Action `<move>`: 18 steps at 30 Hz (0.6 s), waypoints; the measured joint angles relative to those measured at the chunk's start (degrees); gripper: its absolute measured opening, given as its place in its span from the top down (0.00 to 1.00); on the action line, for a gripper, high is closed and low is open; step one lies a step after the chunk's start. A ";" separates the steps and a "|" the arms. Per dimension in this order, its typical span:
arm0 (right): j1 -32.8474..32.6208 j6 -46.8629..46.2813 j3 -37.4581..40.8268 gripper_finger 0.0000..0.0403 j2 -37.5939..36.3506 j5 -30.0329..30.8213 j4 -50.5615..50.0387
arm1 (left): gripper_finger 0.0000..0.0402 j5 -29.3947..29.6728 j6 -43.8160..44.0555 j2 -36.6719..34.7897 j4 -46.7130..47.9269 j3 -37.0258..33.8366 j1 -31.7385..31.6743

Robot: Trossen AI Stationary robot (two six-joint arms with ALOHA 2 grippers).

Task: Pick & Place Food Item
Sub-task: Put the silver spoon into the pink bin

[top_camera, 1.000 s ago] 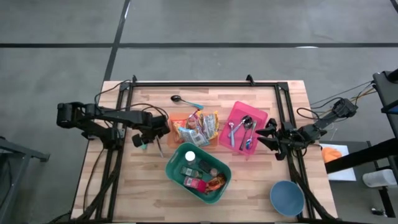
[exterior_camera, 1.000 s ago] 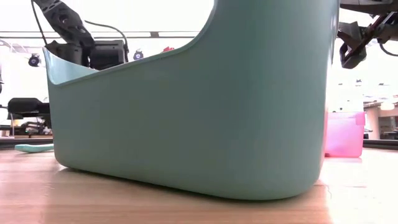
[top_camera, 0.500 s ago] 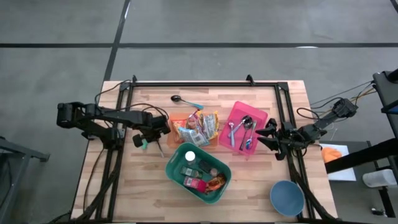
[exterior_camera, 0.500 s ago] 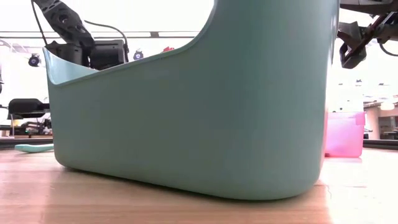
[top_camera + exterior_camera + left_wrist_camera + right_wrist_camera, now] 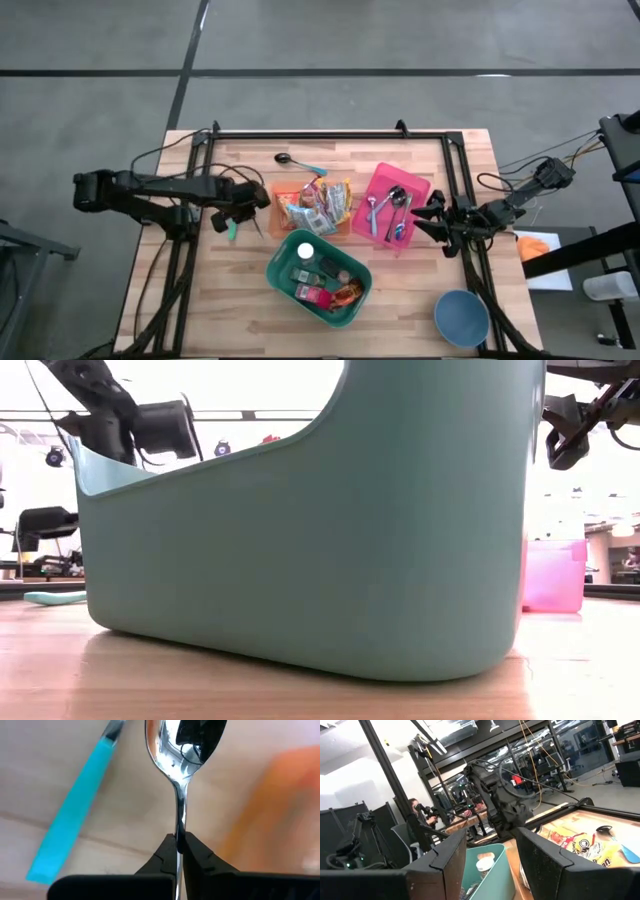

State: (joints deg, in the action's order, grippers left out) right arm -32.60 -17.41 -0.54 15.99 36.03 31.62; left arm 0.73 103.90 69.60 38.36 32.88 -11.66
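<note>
Left jaws [image 5: 179,851] pinched thin on spoon [image 5: 184,750] at left-centre, right jaws [image 5: 490,852] half-open and empty at right; could twist loose.

Both slim, jointed black robot arms [image 5: 160,190] trail loose black cables. Each ends in two tapered, matte dark fingers [image 5: 547,862].

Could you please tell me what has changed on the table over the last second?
The left gripper has closed on the metal spoon and the left arm has risen slightly. The right gripper, green bin and pink tray stayed put.
</note>
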 joint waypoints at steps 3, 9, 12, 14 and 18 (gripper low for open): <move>0.00 0.00 0.00 0.58 0.01 0.00 -0.02 | 1.00 3.39 -0.61 -3.91 0.76 0.05 -0.05; 0.00 0.00 0.00 0.58 0.28 0.00 -0.04 | 1.00 12.43 -4.68 -12.23 0.55 0.09 0.11; -0.01 0.00 0.00 0.58 0.28 0.01 -0.02 | 1.00 17.55 -8.28 -16.15 -0.58 0.09 0.22; -0.02 0.00 0.00 0.58 0.28 0.00 -0.04 | 1.00 21.43 -11.32 -18.62 -1.78 0.11 0.22; 0.00 0.00 0.00 0.58 0.28 0.02 -0.04 | 1.00 30.39 -21.55 -22.27 -7.69 0.11 0.24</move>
State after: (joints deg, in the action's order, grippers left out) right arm -32.60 -17.41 -0.54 16.27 36.05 31.57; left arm 31.12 82.35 47.33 30.67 32.99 -11.42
